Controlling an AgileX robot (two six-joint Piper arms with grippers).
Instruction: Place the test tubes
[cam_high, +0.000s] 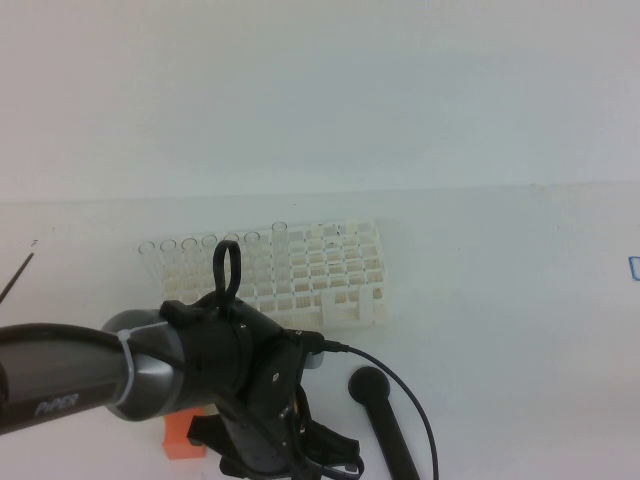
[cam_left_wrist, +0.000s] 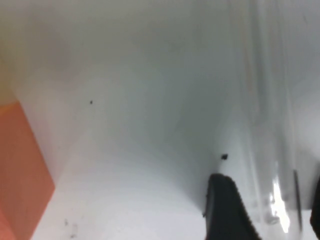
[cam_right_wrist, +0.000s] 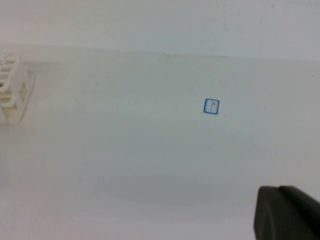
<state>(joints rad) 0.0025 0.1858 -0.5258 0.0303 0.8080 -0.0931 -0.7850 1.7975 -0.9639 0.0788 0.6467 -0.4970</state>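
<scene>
High view, left arm (cam_high: 150, 375): big and dark. It comes in from the left and bends down at the near edge, in front of the rack.
High view, left claw (cam_left_wrist: 267, 200): hidden under the arm, low by the table (cam_high: 500, 320).
High view, rack (cam_high: 330, 275): one white rack in the middle, farther away than the arm.
High view, tubes in rack (cam_high: 209, 243): seven clear ones, standing along its far left row.
High view, orange block (cam_high: 185, 437): one, on the near side, partly under the arm.
High view, black stick (cam_high: 372, 385): one, with a round end, just right of the arm.
Left wrist view, test tube (cam_left_wrist: 265, 125): one clear tube, right at the left claw and reaching out past it. The orange block is off to the side, not touching the tube.
Left wrist view, claw state: I cannot tell if it squeezes the tube.
Right wrist view, right claw (cam_right_wrist: 287, 215): only a dark bit shows, above the bare table. I cannot tell if it is open or closed.
Right wrist view, blue square mark (cam_right_wrist: 211, 106): one, on the table, well apart from the rack's corner.
</scene>
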